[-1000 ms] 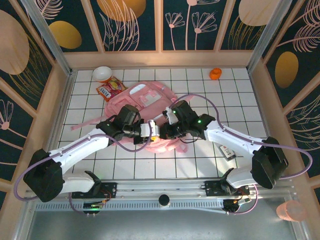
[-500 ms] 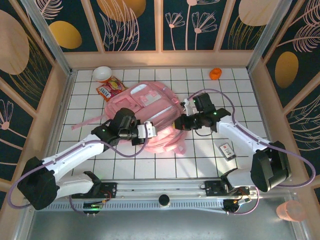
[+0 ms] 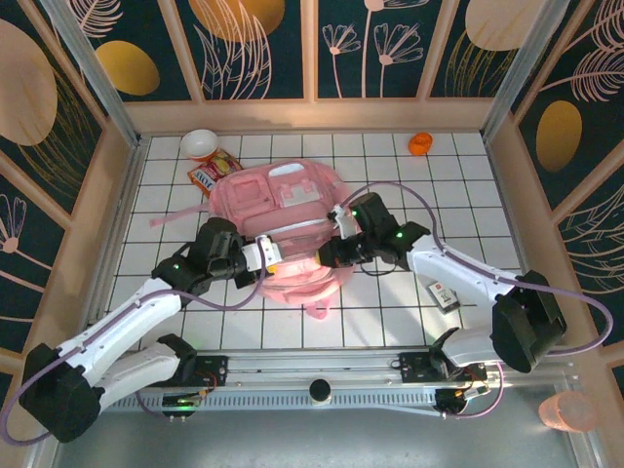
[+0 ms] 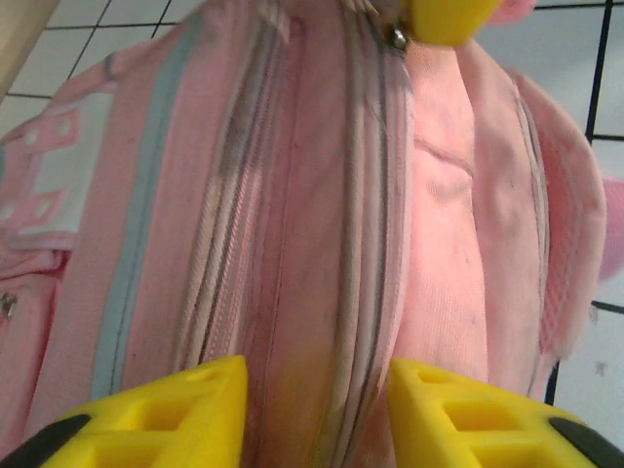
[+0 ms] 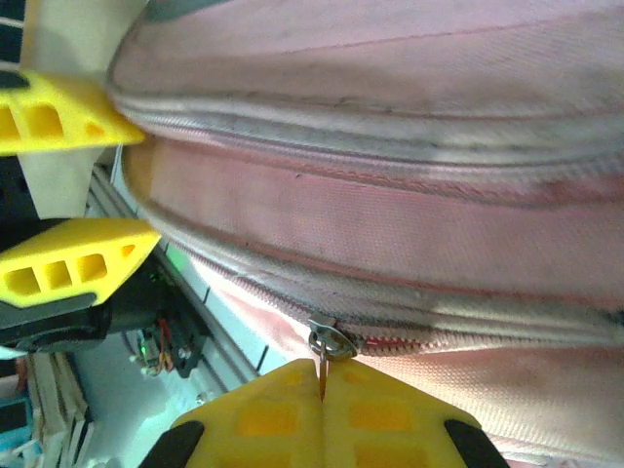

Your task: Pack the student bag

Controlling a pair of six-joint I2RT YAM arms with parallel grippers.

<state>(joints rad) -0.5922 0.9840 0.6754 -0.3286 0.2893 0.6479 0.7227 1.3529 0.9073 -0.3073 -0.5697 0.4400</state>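
Compared with half a second earlier, the large soft pink fabric student bag is seen barely moved on the white tiled table. Its corner is now just beside a red snack packet. The left gripper is drawn back toward its own side, and its jaws are parted astride a zipped seam. The right gripper is brought closer in and is clamped on a small silver metal zip pull. The bag is found mid-table between both grippers, with its white-trimmed front pockets turned upward and a pink strap trailed to the left.
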